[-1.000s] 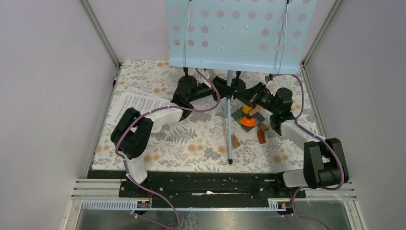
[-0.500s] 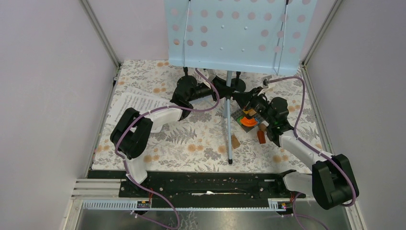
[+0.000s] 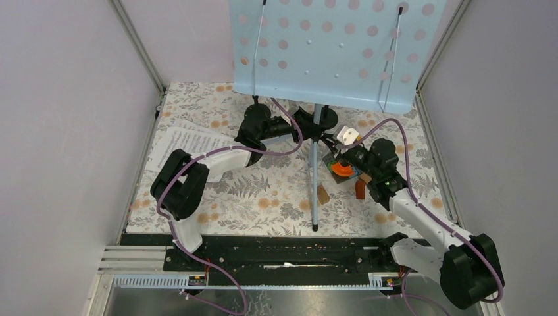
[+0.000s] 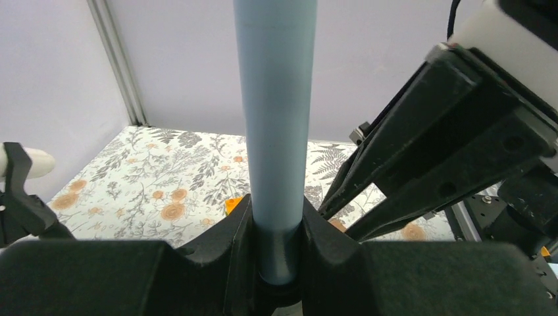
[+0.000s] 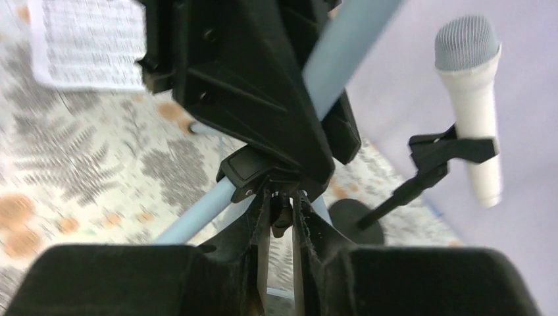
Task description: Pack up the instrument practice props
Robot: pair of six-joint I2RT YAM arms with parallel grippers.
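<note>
Step in hand, as I read it: folding down the light-blue music rack (image 3: 329,52) so it can be packed.

Left gripper (image 4: 276,227) is clamping the rack's pole (image 4: 276,99), with the jaws narrow and wrapping the shaft from both sides. Right gripper (image 5: 281,205) is working just below and beside the left one. Its jaws are standing nearly together, pinching a small black fitting (image 5: 281,217) under the tripod collar (image 5: 253,178). Latch or knob: cannot tell.

Doing it well:
- The left arm should be holding the pole upright and steady while the right is working the fitting.
- The perforated desk is sitting high overhead, so any slack in the left grip is probably going to let the rack tip.
- The right jaws should be moving along the fitting's own travel, not levering against the tripod legs (image 3: 315,197).

Positions:
- The rack is standing mid-worktop (image 3: 263,191) with its legs spread.
- The toy blocks (image 3: 341,166) are lying just beside the right gripper.
- The sheet-music pages (image 3: 187,141) are lying at the left edge, well apart from both jaws.
- The white microphone (image 5: 470,99) is sitting in its black holder (image 5: 434,158) beyond the pole, untouched.
</note>
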